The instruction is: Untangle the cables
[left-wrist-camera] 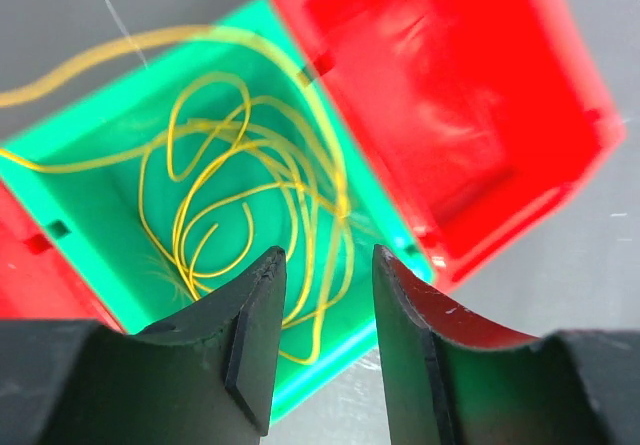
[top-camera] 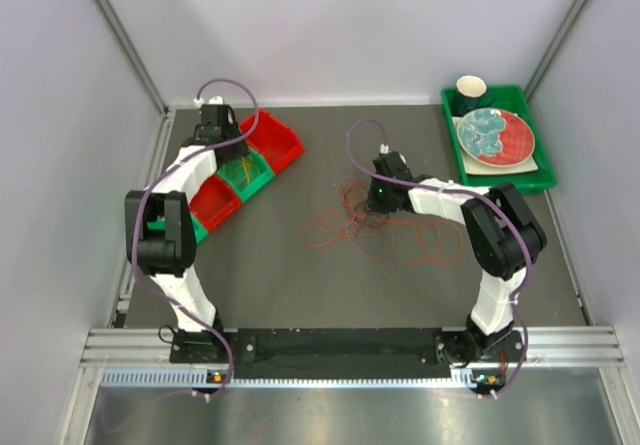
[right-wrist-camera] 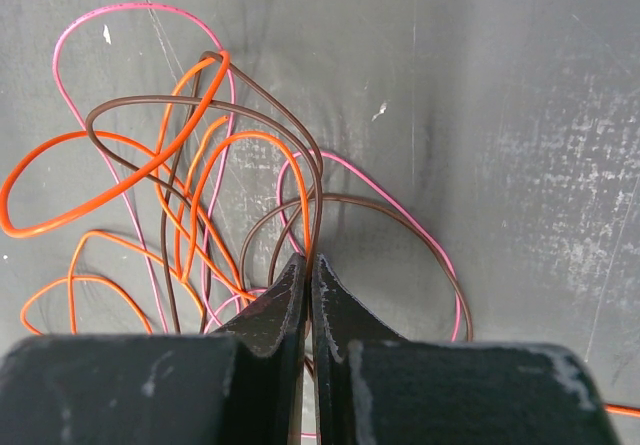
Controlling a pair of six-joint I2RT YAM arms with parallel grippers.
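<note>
Yellow cable [left-wrist-camera: 240, 165] is lying coiled in green bin [left-wrist-camera: 90, 195]; left gripper [left-wrist-camera: 325, 265] is hovering above, jaws part open, empty. Right gripper [right-wrist-camera: 308, 265] is pinching orange and brown cables [right-wrist-camera: 305, 215], jaws closed.

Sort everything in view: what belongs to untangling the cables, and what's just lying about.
Job in hand: tangled cables, orange, brown and pink; yellow cable in the green bin; red bins, probably for sorting.
Lying about: green tray holding a plate and cup.
</note>
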